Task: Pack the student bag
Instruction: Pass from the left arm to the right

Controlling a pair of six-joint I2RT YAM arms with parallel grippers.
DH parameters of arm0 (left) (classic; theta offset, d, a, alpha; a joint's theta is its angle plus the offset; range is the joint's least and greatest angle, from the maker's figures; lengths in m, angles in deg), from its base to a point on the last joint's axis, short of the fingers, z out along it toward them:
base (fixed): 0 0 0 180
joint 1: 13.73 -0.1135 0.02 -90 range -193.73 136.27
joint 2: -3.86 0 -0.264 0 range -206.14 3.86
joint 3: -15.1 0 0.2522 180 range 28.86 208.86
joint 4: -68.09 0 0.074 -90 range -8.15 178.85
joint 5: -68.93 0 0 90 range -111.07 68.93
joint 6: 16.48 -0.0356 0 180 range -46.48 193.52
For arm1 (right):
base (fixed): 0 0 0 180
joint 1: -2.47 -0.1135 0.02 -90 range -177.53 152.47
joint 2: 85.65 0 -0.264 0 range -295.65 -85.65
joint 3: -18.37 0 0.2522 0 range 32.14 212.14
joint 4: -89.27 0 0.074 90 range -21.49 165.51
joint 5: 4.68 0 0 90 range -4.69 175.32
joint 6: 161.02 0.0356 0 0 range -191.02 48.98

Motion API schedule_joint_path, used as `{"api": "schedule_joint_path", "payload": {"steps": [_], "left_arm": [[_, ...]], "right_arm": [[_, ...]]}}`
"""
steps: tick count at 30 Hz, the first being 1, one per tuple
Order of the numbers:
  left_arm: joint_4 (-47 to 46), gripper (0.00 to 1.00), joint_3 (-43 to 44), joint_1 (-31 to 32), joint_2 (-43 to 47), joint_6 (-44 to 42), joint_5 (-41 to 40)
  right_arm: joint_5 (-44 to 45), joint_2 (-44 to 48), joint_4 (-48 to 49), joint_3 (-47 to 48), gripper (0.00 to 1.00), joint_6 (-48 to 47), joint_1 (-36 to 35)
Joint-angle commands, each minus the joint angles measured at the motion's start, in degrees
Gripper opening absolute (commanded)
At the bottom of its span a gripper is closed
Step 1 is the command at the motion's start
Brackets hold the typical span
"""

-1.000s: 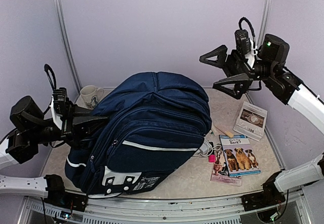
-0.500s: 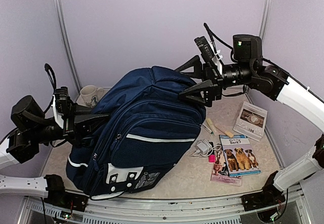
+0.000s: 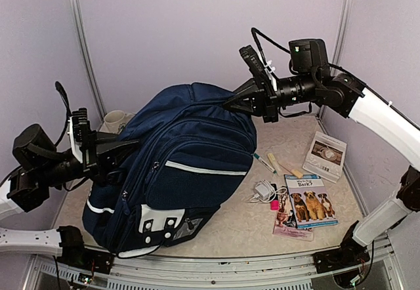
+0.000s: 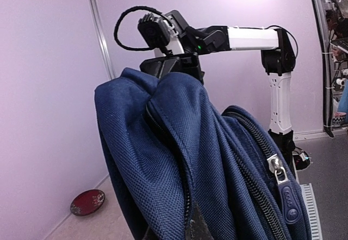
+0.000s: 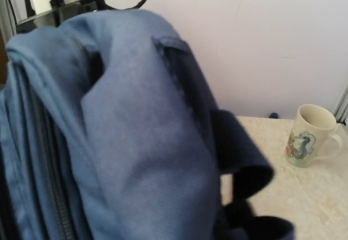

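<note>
tbh left gripper (image 3: 133, 145) and right gripper (image 3: 229, 104) both pinch only folds of the big navy-blue fabric backpack (image 3: 187, 165), so a tug could slip it loose.

Overhead view, two wrist close-ups, shared student bag (image 3: 187, 155)

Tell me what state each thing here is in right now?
student bag: resting on the table, fabric pinched at two spots.
left gripper: jaws shut on the student bag's side.
right gripper: jaws shut on the student bag's top.
mug: upright.
dog book: closed, lying flat, cover up.
pen: lying flat.
</note>
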Motion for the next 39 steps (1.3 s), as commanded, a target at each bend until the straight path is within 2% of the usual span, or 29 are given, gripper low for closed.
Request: {"api": "schedule_joint_path", "payload": {"steps": [1, 4, 7, 8, 10, 12, 14, 18, 21, 26, 31, 33, 36, 39], "left_arm": [[-13.8, 0.00, 1.4, -2.4, -1.4, -1.2, -8.2], [-16.2, 0.00, 3.4, -4.5, -5.5, 0.3, -17.3], [-16.3, 0.37, 7.7, -8.0, -12.0, 1.9, -35.1], [-14.9, 0.46, 9.8, -10.1, -14.7, 2.7, -39.2], [-10.7, 0.61, 14.0, -14.8, -19.9, 4.1, -39.5], [-8.7, 0.73, 16.3, -17.4, -24.3, 5.1, -37.1], [-8.6, 0.83, 17.2, -17.9, -27.3, 5.3, -36.5], [-10.0, 0.98, 18.0, -18.6, -29.4, 7.1, -35.1], [-8.4, 0.99, 20.0, -20.0, -30.6, 7.8, -32.8], [-5.0, 0.99, 23.3, -21.7, -31.9, 7.1, -32.2], [-3.8, 0.99, 22.3, -26.6, -29.3, 8.4, -29.3], [-4.7, 0.99, 20.9, -28.3, -27.8, 8.1, -25.9], [-6.2, 0.99, 18.6, -29.0, -25.6, 6.4, -19.9], [-6.6, 0.99, 17.5, -28.9, -24.1, 7.3, -15.1]], "right_arm": [[-3.4, 2.4, -1.4, -2.0, 0.00, 0.0, -0.8], [-4.5, 3.1, -0.1, -1.4, 0.00, 4.3, -0.8], [-5.2, 3.9, 5.9, 0.3, 0.00, 17.7, -0.8], [-6.3, 4.1, 8.7, 0.6, 0.00, 21.7, -1.0], [-7.2, 4.9, 14.9, -0.5, 0.00, 26.7, -2.2], [-3.7, 6.7, 21.2, -3.8, 0.00, 28.0, -4.6], [1.7, 8.4, 26.0, -6.7, 0.00, 29.6, -5.9], [17.0, 10.0, 25.8, -7.0, 0.00, 32.5, -6.0], [26.2, 11.0, 27.6, -8.5, 0.00, 34.8, -6.0], [32.1, 12.0, 32.5, -9.8, 0.00, 36.4, -5.9], [37.2, 14.5, 33.0, -8.7, 0.00, 31.7, -5.7], [37.7, 15.7, 31.9, -8.6, 0.00, 29.1, -3.8], [31.8, 17.1, 31.7, -9.8, 0.00, 26.4, 0.5], [31.4, 16.3, 29.5, -10.0, 0.00, 29.4, 3.5]]}}
